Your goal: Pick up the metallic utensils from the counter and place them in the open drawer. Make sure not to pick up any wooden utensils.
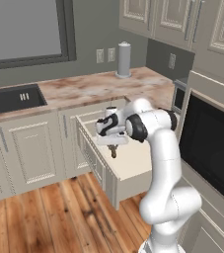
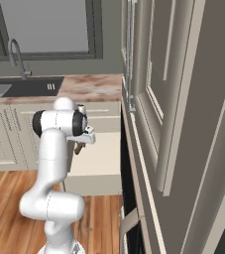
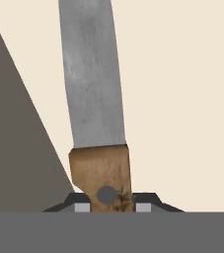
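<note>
The marbled counter point(image 1: 98, 89) ran along the wall, sink point(image 1: 12, 99) at its left end, above a wood floor point(image 1: 49, 212). The drawer point(image 1: 133, 160) stood open below. The gripper point(image 1: 114, 148) hung over its pale interior, clenched on the knife point(image 3: 93, 99); the hand view revealed its grey blade and brown handle.

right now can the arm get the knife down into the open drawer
Probably yes: the tool, shut on the knife, hangs over the open drawer, with only its pale floor showing below the blade.

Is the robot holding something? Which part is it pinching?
Yes: the gripper holds the knife by its brown handle, blade pointing away over the open drawer.
</note>
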You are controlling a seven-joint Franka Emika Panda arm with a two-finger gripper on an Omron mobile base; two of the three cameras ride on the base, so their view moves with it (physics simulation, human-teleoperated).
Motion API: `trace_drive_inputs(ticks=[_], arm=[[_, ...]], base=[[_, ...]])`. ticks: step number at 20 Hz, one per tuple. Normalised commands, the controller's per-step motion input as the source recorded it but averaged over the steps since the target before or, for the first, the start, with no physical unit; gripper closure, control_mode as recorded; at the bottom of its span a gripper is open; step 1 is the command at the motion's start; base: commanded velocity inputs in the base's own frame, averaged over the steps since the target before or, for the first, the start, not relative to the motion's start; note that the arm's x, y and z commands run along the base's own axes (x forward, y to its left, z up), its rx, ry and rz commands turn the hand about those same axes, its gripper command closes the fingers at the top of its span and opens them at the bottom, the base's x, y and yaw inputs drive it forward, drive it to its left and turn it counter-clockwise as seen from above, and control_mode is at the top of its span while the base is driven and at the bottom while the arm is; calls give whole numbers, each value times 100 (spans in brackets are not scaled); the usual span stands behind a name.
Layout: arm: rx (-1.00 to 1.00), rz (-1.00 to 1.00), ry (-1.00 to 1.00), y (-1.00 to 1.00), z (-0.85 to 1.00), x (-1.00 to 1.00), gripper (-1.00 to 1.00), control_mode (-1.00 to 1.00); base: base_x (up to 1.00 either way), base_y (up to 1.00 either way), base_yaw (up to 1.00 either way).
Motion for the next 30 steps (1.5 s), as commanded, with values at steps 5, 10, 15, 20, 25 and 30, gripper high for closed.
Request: trace_drive_inputs(ticks=[5, 10, 15, 20, 25, 30], arm=[[-4, 0, 0, -11, -34, 11, 100, -100], [0, 3, -7, -19, -51, 13, 100, -100], [0, 2, -3, -13, -35, 19, 100, -100], [0, 3, 0, -27, -20, 28, 100, -100], [0, 3, 0, -18, -17, 30, 100, -100], [0, 1, 0, -5, -20, 25, 100, -100]], base=[[0, 0, 0], [0, 0, 0], [0, 0, 0], [0, 0, 0], [0, 0, 0], [0, 0, 0]])
